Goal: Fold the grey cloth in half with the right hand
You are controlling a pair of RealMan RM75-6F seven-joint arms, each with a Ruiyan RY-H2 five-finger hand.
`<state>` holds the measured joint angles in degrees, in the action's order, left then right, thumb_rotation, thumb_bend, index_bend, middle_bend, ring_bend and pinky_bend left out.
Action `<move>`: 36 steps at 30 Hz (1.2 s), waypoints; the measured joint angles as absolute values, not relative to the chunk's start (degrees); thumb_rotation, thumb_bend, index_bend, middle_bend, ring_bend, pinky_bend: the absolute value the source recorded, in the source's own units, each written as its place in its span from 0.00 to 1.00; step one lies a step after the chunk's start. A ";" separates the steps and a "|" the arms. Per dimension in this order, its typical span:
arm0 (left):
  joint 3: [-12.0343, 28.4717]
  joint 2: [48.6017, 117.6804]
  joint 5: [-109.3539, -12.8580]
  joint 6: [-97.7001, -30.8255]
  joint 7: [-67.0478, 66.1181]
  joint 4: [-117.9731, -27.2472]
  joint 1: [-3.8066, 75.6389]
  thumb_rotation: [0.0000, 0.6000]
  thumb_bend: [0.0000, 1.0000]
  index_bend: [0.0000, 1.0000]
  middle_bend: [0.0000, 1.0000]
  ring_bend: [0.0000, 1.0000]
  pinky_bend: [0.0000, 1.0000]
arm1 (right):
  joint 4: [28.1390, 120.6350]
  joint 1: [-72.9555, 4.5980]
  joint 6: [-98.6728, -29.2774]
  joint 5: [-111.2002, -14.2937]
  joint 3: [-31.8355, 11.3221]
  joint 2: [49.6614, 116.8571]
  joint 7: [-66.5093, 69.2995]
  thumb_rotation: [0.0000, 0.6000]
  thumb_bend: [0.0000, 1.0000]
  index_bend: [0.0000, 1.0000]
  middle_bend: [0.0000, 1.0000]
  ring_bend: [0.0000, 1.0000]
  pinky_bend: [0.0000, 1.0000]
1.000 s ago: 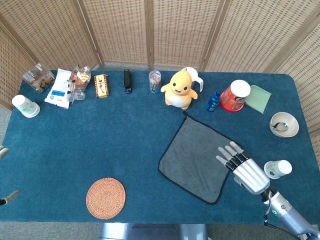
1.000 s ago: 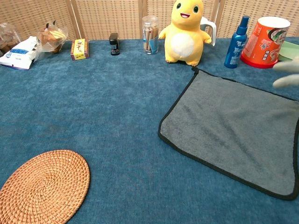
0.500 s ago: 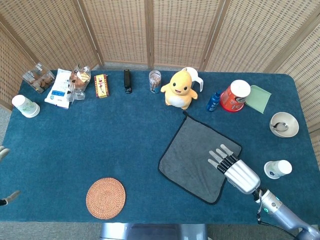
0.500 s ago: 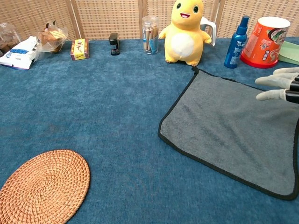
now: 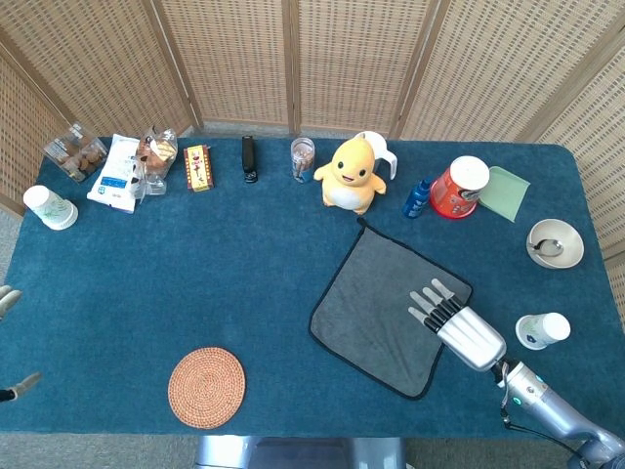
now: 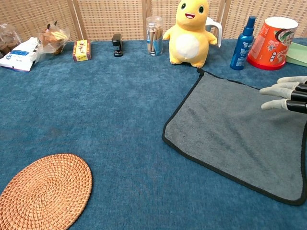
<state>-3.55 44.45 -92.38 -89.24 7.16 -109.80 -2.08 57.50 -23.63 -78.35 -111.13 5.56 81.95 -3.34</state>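
The grey cloth (image 5: 376, 305) with a black hem lies flat and unfolded on the blue table, right of centre; in the chest view the cloth (image 6: 235, 130) fills the right side. My right hand (image 5: 457, 322) hovers over the cloth's right part, fingers straight and spread, pointing up-left, holding nothing. In the chest view its fingertips (image 6: 278, 91) enter from the right edge above the cloth. Of my left hand only a sliver (image 5: 6, 300) shows at the left edge of the head view.
A yellow plush duck (image 5: 350, 174), a blue spray bottle (image 5: 417, 198) and a red cup (image 5: 459, 188) stand just beyond the cloth. A paper cup (image 5: 543, 330) is right of the hand, a bowl (image 5: 555, 243) further back. A woven coaster (image 5: 206, 387) lies front left.
My right hand slid left from the cloth's right edge to over the cloth, then held nearly still. The cloth has not moved.
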 measured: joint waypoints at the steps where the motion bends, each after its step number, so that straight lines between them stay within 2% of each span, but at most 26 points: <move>1: -3.55 44.47 -92.38 -89.20 7.11 -109.81 -2.07 1.00 0.12 0.00 0.00 0.00 0.00 | 57.30 -23.72 -78.26 -111.08 5.70 82.01 -3.56 1.00 0.00 0.13 0.02 0.00 0.12; 36: -3.51 44.27 -92.25 -89.14 7.69 -109.77 -2.12 1.00 0.12 0.00 0.00 0.00 0.00 | 54.38 -25.30 -77.64 -108.49 7.45 85.12 -3.83 1.00 0.00 0.14 0.02 0.01 0.12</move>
